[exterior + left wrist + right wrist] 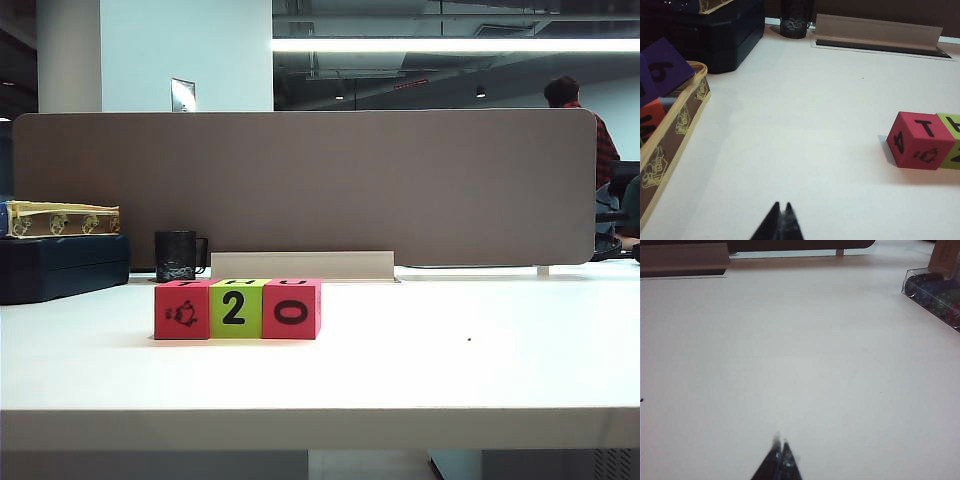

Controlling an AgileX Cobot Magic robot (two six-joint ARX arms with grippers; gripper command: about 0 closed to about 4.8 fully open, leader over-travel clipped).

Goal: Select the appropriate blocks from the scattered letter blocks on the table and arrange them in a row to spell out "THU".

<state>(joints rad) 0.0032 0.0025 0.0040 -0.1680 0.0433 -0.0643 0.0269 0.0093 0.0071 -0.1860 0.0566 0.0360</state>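
Three letter blocks stand touching in a row on the white table (450,370): a red one (181,310) with an animal picture, a lime green one (235,309) with "2", and a red one (291,308) with "0" facing front. In the left wrist view the first red block (920,141) carries "T" on top, with the green block (951,140) against it. My left gripper (782,205) is shut and empty, well short of the row. Over bare table, my right gripper (780,442) is shut and empty too. Neither gripper shows in the exterior view.
A black mug (176,255), a dark blue case (60,268) and a yellow-rimmed box (60,218) sit at the back left before the brown-grey partition (300,180). The yellow-rimmed box (682,117) holds spare blocks. A clear box (935,292) stands far right.
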